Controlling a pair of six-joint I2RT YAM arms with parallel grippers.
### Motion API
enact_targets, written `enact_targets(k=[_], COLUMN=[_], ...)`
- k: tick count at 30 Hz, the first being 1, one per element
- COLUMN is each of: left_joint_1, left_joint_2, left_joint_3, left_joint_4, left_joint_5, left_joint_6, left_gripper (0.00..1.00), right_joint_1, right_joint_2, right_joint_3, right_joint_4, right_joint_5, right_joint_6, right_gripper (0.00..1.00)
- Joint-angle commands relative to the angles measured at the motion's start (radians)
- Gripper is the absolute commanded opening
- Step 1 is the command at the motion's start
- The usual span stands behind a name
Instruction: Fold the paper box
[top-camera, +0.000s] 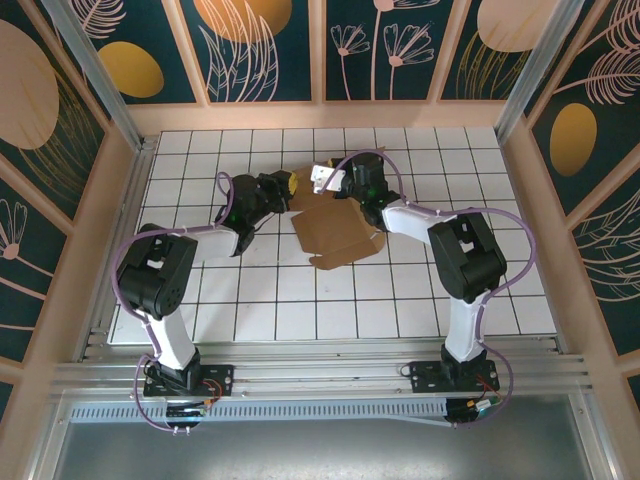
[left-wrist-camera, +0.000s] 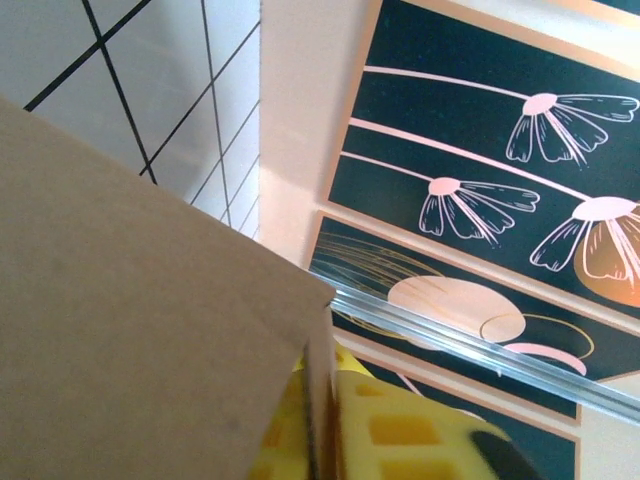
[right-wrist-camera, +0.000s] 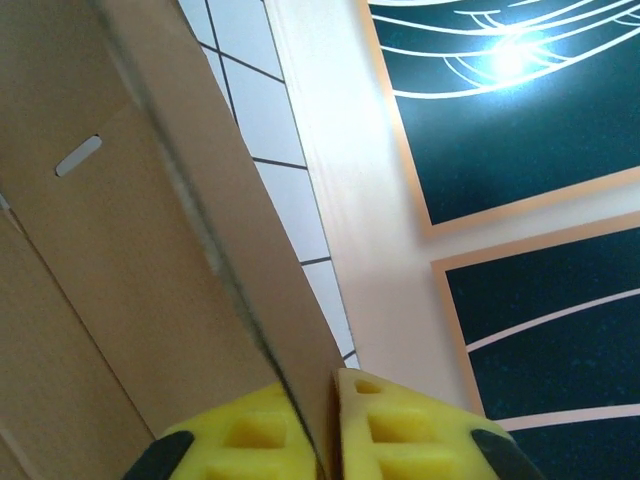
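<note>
The paper box (top-camera: 335, 232) lies at the middle of the tiled table (top-camera: 250, 300), with the left gripper (left-wrist-camera: 320, 410) and the right gripper (right-wrist-camera: 325, 425) each clamped tight on cardboard at its far side.

Left end effector (left-wrist-camera: 320, 430), right end effector (right-wrist-camera: 325, 425), clamped

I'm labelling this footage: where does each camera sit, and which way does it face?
Top external: above and behind the robot, looking down on the tiled table, the paper box, the left arm and right arm.
Left wrist: on that wrist, facing along the left gripper, yellow pads clamped on a box panel, toward the flowered wall.
Right wrist: same, along the right gripper pinching a box edge.
Both wrist views share box, table, wall.
</note>
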Motion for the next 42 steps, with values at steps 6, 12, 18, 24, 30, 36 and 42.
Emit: enact_targets(k=[6,12,18,24,30,36,42], left_joint_1=[0.0,0.007,0.011,0.01,0.01,0.01,0.01], left_joint_2=[0.122,0.161,0.161,0.148,0.142,0.14,0.133], left_joint_3=[0.044,0.053,0.056,0.093,0.112,0.117,0.119], left_joint_4=[0.132,0.142,0.08,0.032,-0.012,-0.029,-0.03], left_joint_5=[-0.023,-0.021,-0.011,-0.007,0.007,0.009,0.006], left_joint_6=[0.018,0.056,0.114,0.162,0.196,0.214,0.216], left_gripper=[0.0,0.0,0.0,0.0,0.0,0.0,0.11], right_joint_1=[0.046,0.026,-0.077,-0.157,-0.168,-0.2,-0.207], right_joint_2=[-0.091,-0.214,-0.055,0.436,0.422,0.519,0.548], right_joint_3=[-0.012,0.1,0.557,1.431,1.225,1.271,1.233], right_joint_4=[-0.216,-0.472,-0.914,-1.478,-1.274,-1.259,-1.258], right_joint_5=[-0.17,-0.314,-0.587,-0.644,-0.686,-0.748,-0.757], right_joint_6=[0.27,0.53,0.602,0.496,0.466,0.478,0.482], right_gripper=[0.52,0.65,0.89,0.95,0.99,0.99,0.97])
